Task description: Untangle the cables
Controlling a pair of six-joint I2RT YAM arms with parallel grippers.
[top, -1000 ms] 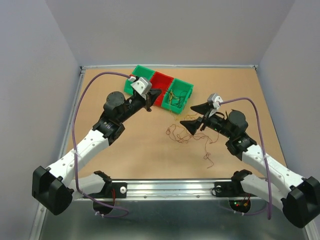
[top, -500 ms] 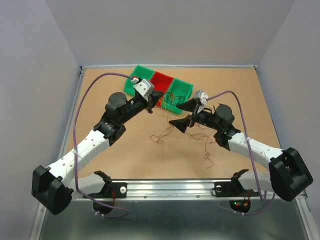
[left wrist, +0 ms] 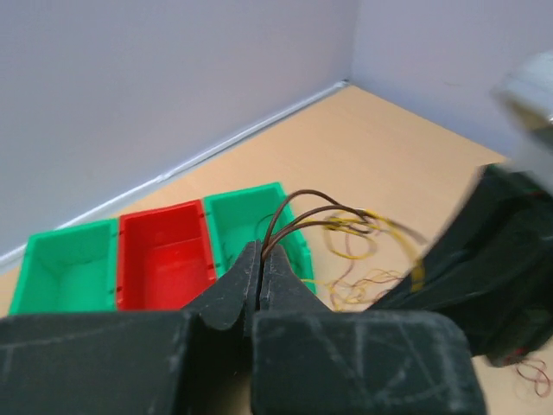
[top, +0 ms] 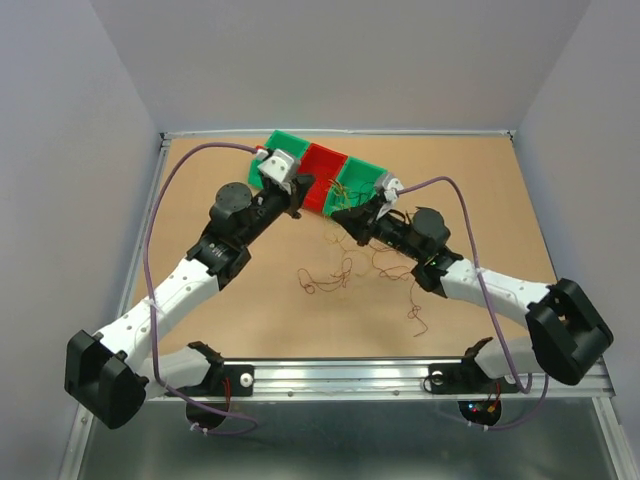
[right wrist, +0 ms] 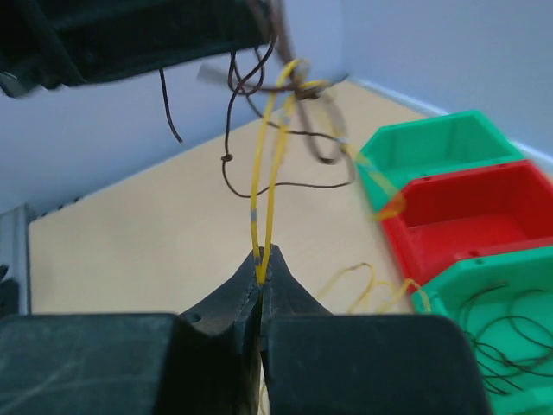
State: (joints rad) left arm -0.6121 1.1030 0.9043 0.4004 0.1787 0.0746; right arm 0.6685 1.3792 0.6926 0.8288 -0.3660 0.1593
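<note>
here, most of the cables (top: 330, 275) lie loose on the table (top: 480, 180) between the 2 arms. above them, the right gripper (right wrist: 261, 275) clamps a yellow loop (right wrist: 263, 190) and the left gripper (left wrist: 259, 266) pinches brown strands (left wrist: 298, 203), near the bins (top: 322, 162). pulling apart hard could cinch the knot or slip a strand.

— Any writing on the bins (top: 365, 172) or the desk (top: 250, 300)?
— None that reads. The green and red walls are plain in every view.
— And the arms?
— No legible lettering on the left arm (top: 170, 295) or the right arm (top: 500, 290), and the left pincer (left wrist: 259, 259) and right pincer (right wrist: 262, 268) are bare black.
— Any numbers or signs?
— Only tiny red and green lights (top: 480, 407) at the near rail, with no digits.
</note>
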